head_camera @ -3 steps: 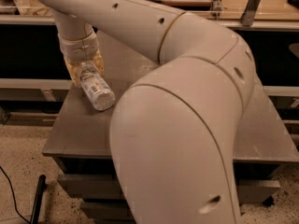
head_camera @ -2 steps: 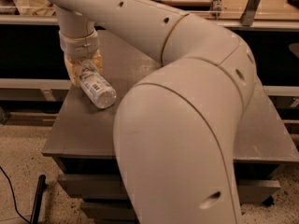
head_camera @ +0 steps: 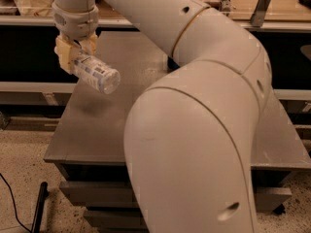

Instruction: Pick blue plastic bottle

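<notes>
The blue plastic bottle (head_camera: 95, 73) is a small clear bottle with a pale printed label. It hangs tilted in the air above the left part of the grey table (head_camera: 97, 125), its base end pointing toward the camera. My gripper (head_camera: 75, 52) is at the upper left and is shut on the bottle, its yellowish fingers (head_camera: 63, 55) clasping the far end. The bottle's cap is hidden behind the fingers. My large white arm (head_camera: 194, 130) fills the middle and right of the view.
The arm hides much of the table's middle and right. A dark shelf edge runs behind the table. A black cable and a dark post (head_camera: 39, 208) lie on the speckled floor at the lower left.
The gripper has lifted the bottle off the table; it now hangs clear of the surface and higher in the view.
</notes>
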Available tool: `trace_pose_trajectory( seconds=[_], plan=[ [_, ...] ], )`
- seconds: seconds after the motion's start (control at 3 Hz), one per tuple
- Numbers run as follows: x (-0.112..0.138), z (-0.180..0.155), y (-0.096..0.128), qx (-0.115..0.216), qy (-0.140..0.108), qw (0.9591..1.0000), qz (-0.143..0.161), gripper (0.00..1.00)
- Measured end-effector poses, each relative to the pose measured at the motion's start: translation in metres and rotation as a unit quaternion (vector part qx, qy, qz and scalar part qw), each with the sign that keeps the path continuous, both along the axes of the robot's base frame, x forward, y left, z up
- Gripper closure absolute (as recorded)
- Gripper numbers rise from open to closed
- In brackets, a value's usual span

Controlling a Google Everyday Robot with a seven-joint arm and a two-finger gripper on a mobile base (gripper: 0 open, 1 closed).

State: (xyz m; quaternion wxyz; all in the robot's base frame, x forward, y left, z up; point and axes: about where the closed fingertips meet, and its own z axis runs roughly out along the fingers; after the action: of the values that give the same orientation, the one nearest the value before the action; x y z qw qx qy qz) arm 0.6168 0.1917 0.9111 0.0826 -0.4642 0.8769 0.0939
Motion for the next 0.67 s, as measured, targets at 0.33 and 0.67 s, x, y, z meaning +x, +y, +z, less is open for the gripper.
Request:
trace_pose_trajectory(
  seconds=[0.33, 0.67],
  plan=[
    [0.000, 0.029, 0.003, 0.027, -0.026, 0.9963, 0.078, 1.00],
    [0.007, 0.037, 0.015, 0.050, -0.049, 0.9923, 0.103, 1.00]
  ],
)
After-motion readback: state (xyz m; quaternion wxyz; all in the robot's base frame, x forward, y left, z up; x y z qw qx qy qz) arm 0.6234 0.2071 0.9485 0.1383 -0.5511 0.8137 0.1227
